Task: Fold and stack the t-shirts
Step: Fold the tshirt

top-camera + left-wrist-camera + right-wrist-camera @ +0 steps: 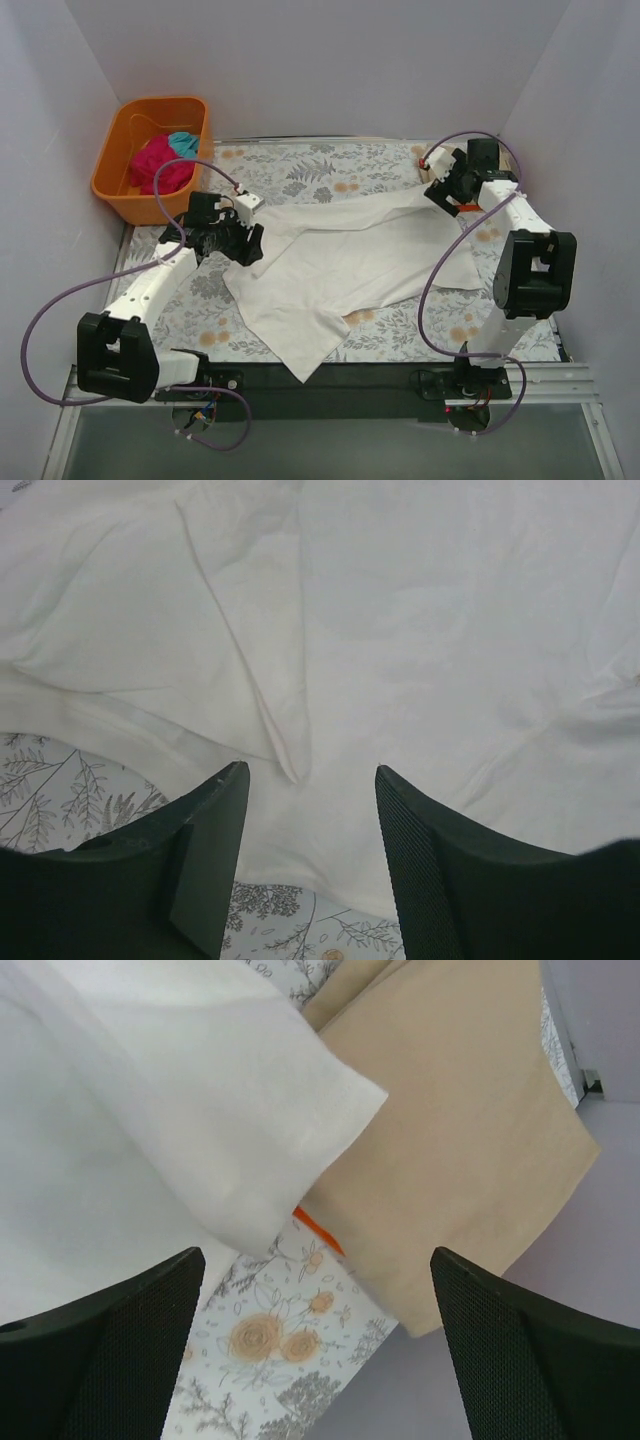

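Observation:
A large white t-shirt [340, 262] lies spread and rumpled across the middle of the table, its visible side plain. My left gripper [243, 240] is open just above its left edge. In the left wrist view the gripper [310, 780] straddles the shirt's hem [330, 830] and a creased fold [280, 720]. My right gripper [447, 192] is open and empty at the shirt's far right corner. In the right wrist view the gripper [315, 1270] hovers over the white sleeve [200, 1110] and a folded tan t-shirt [460, 1140]. Magenta [160, 167] and teal [183, 143] shirts lie bunched in the tub.
An orange plastic tub [120, 190] stands at the back left corner. The floral table covering [300, 165] shows around the shirt. A small orange strip [318, 1228] pokes out under the tan shirt. Grey walls close in on the left, back and right.

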